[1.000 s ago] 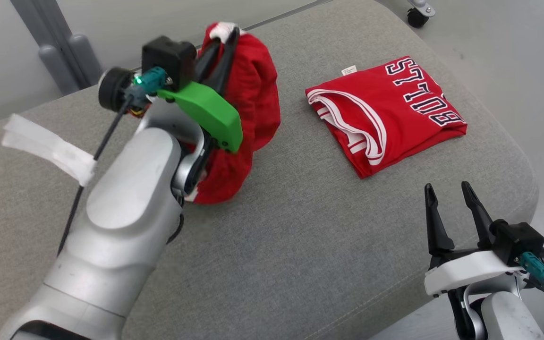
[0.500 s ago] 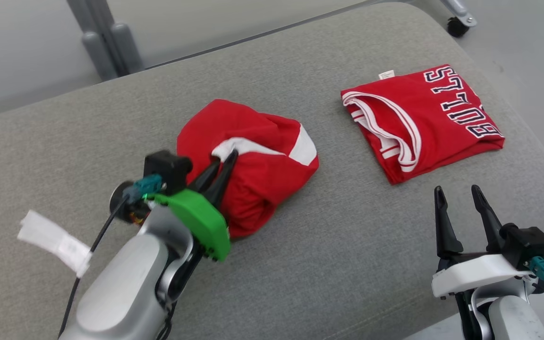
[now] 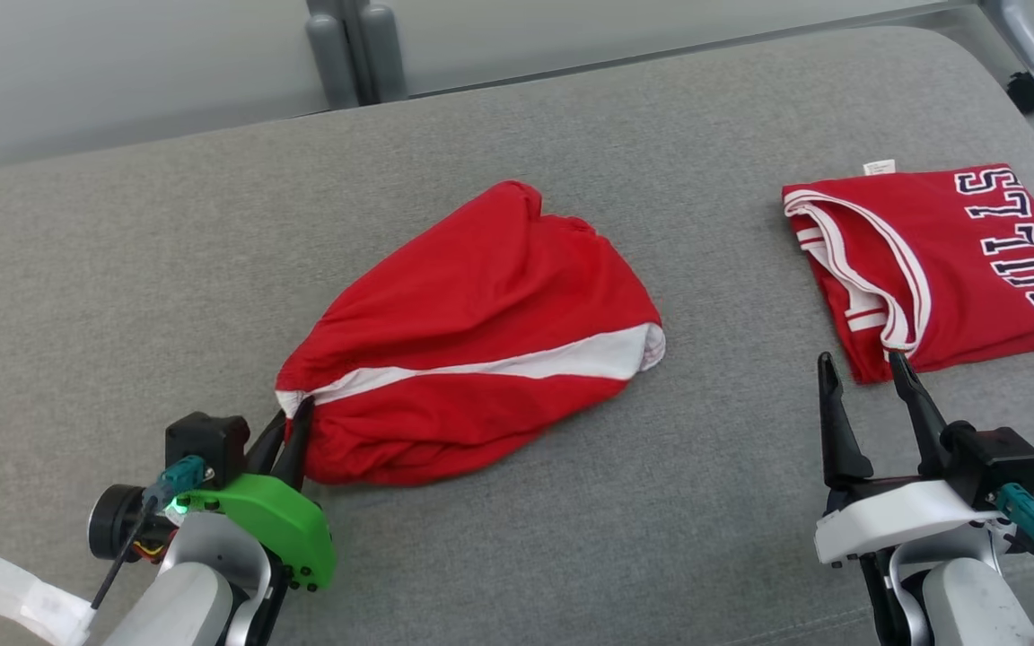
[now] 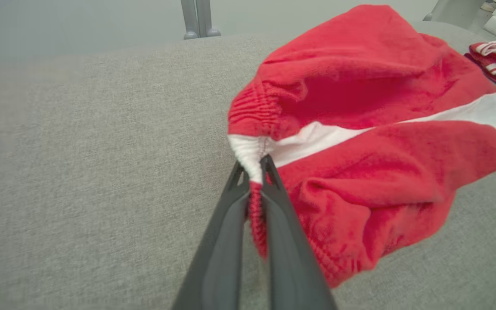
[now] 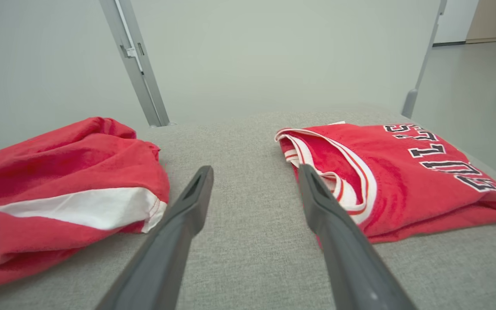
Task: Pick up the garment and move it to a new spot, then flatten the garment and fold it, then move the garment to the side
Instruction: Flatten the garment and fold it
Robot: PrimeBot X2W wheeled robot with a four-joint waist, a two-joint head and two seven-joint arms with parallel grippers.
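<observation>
The garment (image 3: 472, 341) is a pair of red shorts with a white side stripe, lying stretched out in the middle of the grey cushion (image 3: 122, 269). My left gripper (image 3: 291, 422) is shut on its waistband corner at the near left; the left wrist view shows the bunched white and red edge of the garment (image 4: 360, 129) pinched in the left gripper (image 4: 254, 165). My right gripper (image 3: 860, 370) stands open at the near right, empty, its right fingertip just short of the folded jersey. In the right wrist view the garment (image 5: 58, 181) lies left of the right gripper (image 5: 254, 172).
A folded red jersey (image 3: 939, 260) with dark lettering lies at the far right of the cushion; the right wrist view has the jersey (image 5: 403, 172) just right of the fingers. Grey metal posts (image 3: 355, 49) stand behind the cushion. A castor (image 3: 1029, 85) is at the top right.
My left gripper has come down and back toward me with the garment, which went from hanging bunched in the air to lying stretched on the cushion. The head camera has swung left.
</observation>
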